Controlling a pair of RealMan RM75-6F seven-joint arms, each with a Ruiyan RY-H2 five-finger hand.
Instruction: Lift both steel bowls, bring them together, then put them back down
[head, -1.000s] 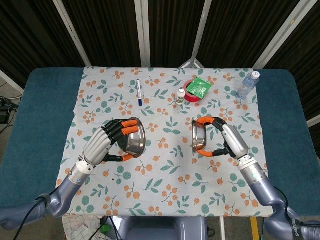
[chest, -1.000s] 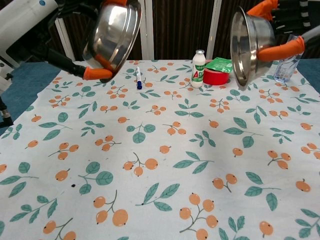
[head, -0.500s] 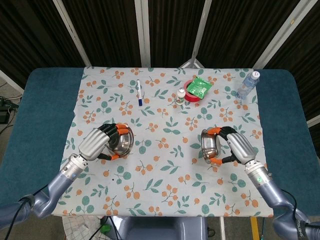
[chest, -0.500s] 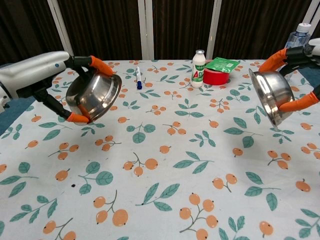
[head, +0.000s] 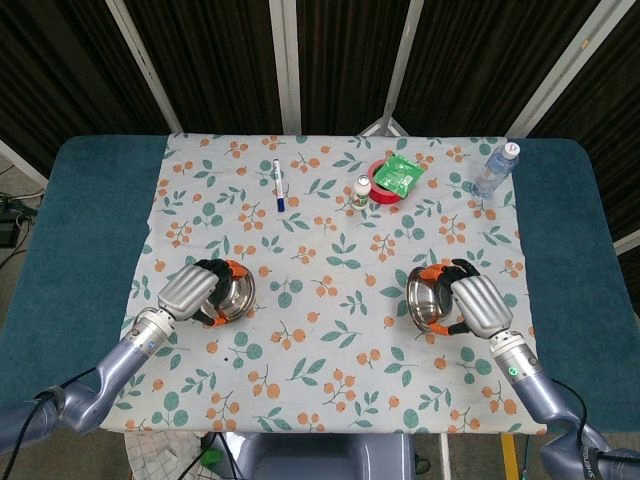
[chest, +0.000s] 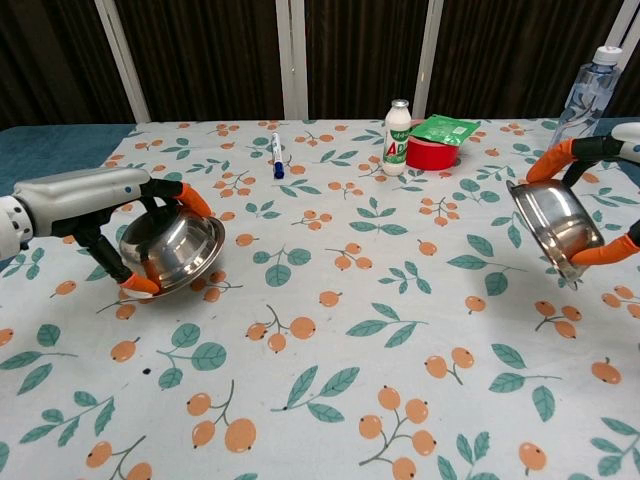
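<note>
My left hand (head: 192, 289) (chest: 120, 215) grips a steel bowl (head: 229, 293) (chest: 172, 249) at the left of the cloth. That bowl is tilted, its lower edge at or just above the cloth. My right hand (head: 474, 305) (chest: 600, 205) grips the other steel bowl (head: 426, 301) (chest: 553, 223) at the right side, tilted with its opening facing inward and slightly down, still a little above the cloth. The two bowls are far apart.
At the back of the floral cloth (head: 330, 330) lie a blue-capped pen (head: 278, 185), a small white bottle (head: 361, 190), a red tape roll (head: 383, 187) with a green packet (head: 400, 173) on it, and a water bottle (head: 495, 169).
Both hands have come down and moved outward with their bowls, from high and tilted toward each other to low over the cloth. The bowls are now farther apart.
</note>
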